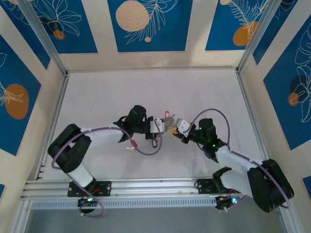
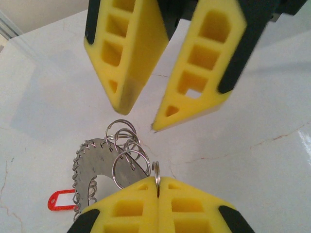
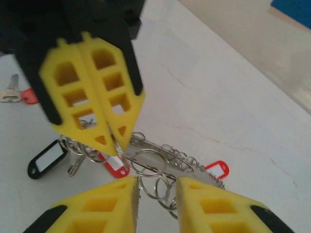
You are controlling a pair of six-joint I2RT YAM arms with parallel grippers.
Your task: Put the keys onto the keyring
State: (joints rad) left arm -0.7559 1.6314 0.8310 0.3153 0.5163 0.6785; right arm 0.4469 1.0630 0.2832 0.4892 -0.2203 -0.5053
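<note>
Keyring (image 2: pixel 90 165) well clear of rails (image 1: pixel 60 102); left tool (image 2: pixel 158 180) pinching it, right tool (image 3: pixel 156 184) parted

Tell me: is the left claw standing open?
No, the left claw is shut, its yellow fingers pressed together on a small wire ring.

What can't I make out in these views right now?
Left wrist view: the lower part of the grey chain-banded metal keyring hides behind the left tool.
Right wrist view: the red-headed silver key is blurred at the left edge; unclear whether the right tool touches the small wire rings.
Top view: the keyring is too small, crowded by both tools.
</note>
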